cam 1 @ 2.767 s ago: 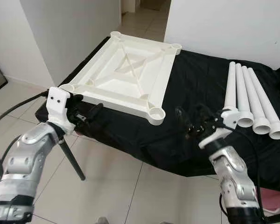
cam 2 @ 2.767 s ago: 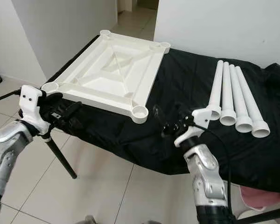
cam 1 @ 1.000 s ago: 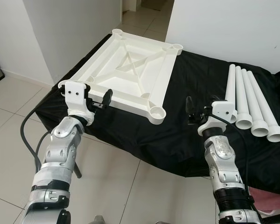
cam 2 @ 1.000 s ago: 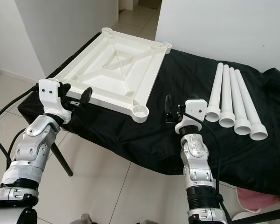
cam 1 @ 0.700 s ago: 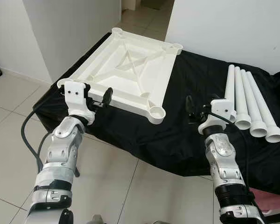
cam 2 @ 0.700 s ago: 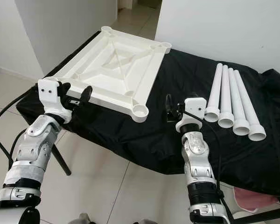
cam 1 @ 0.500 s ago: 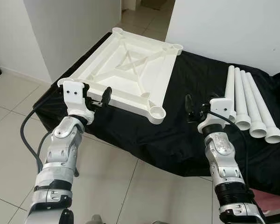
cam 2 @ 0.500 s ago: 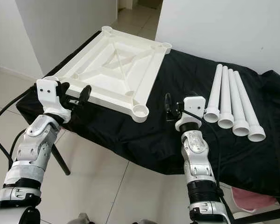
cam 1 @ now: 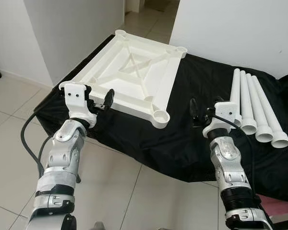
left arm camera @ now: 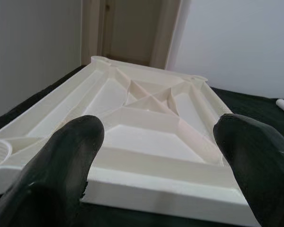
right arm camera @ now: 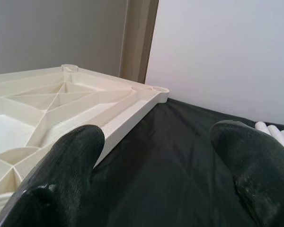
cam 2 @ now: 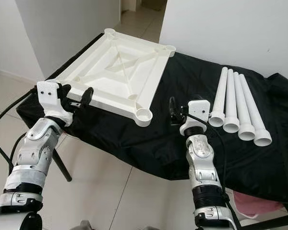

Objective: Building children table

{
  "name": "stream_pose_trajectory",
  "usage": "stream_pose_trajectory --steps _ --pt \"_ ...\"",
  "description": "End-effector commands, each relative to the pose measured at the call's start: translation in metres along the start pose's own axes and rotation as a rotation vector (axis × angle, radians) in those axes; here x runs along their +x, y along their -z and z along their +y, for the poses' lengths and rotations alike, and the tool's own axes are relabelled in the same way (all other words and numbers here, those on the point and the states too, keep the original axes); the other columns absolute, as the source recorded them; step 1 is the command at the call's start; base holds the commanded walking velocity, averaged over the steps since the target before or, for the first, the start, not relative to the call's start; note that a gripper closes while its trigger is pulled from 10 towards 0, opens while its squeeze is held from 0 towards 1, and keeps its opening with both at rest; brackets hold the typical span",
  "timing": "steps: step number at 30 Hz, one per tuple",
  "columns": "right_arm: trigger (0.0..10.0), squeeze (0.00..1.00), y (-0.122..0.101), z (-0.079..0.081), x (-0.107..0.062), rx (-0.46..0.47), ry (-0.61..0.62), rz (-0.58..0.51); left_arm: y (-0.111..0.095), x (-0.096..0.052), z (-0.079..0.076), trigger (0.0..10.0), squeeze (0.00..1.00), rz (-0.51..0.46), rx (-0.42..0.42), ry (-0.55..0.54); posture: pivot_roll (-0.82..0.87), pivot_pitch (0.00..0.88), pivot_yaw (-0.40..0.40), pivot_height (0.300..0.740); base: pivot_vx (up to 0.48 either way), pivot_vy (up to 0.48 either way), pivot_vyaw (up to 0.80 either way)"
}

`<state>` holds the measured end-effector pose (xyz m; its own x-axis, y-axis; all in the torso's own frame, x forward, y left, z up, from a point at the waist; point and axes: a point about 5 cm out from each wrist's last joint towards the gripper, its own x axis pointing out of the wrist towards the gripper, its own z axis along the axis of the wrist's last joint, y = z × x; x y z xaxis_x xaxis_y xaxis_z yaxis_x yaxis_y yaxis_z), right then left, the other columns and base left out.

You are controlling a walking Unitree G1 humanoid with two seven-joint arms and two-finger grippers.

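A white tabletop (cam 1: 134, 76) is lying upside down on a black cloth (cam 1: 201, 96), its ribbed underside facing up and a round socket (cam 1: 160, 116) showing at the near corner. Four white legs (cam 1: 257, 108) are lying side by side on the cloth, well apart from the tabletop on the robot's right, their flared ends pointing toward the robot. The left gripper (cam 1: 104, 102) is hovering just before the tabletop's near edge, close to its near-left corner; in the left wrist view its two fingers (left arm camera: 61, 175) are standing wide apart with the tabletop's edge between and beyond them, holding nothing. The right gripper (cam 1: 196, 114) is hanging over bare cloth between the near socket and the legs, touching neither; in the right wrist view its fingers (right arm camera: 61, 165) are likewise spread wide and gripping nothing, with the tabletop's long side running away on one side and the tips of the legs (right arm camera: 274, 135) just peeking in at the other. Whether the left fingertips are touching the tabletop's rim is hard to say from the head views; they seem just short of it.
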<state>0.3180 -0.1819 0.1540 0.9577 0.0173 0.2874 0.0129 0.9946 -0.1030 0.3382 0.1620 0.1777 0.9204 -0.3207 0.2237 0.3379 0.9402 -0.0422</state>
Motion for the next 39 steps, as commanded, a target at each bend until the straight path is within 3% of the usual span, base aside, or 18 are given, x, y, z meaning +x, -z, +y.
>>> stream_pose_trajectory --steps 1,12,23,27,39 --pt "10.0 0.0 -0.0013 -0.0012 0.0023 -0.003 0.002 -0.011 -0.0021 0.0034 0.003 10.0 0.0 -0.014 0.006 -0.106 0.05 0.0 -0.093 0.74 0.251 0.0 0.0" --pt "10.0 0.0 -0.0009 -0.0018 0.0019 -0.015 0.001 -0.012 -0.0016 0.0038 0.0018 10.0 0.0 -0.013 0.0 -0.103 0.04 0.0 -0.091 0.74 0.254 0.0 0.0" --pt "10.0 0.0 0.0008 -0.0015 0.0017 -0.01 -0.002 -0.006 -0.0024 0.0021 0.0021 10.0 0.0 -0.016 -0.004 -0.106 0.05 0.0 -0.094 0.74 0.253 0.0 -0.7" --pt "10.0 0.0 0.0006 0.0001 0.001 -0.014 -0.009 -0.017 -0.0027 0.0007 0.0036 10.0 0.0 -0.016 0.0 -0.115 0.05 0.0 -0.093 0.74 0.255 0.0 0.0" --pt "10.0 0.0 0.0049 -0.0023 0.0013 -0.003 0.028 0.011 -0.0002 -0.0016 0.008 10.0 0.0 0.0 0.02 -0.162 0.05 0.0 -0.084 0.74 0.0 0.0 0.0"
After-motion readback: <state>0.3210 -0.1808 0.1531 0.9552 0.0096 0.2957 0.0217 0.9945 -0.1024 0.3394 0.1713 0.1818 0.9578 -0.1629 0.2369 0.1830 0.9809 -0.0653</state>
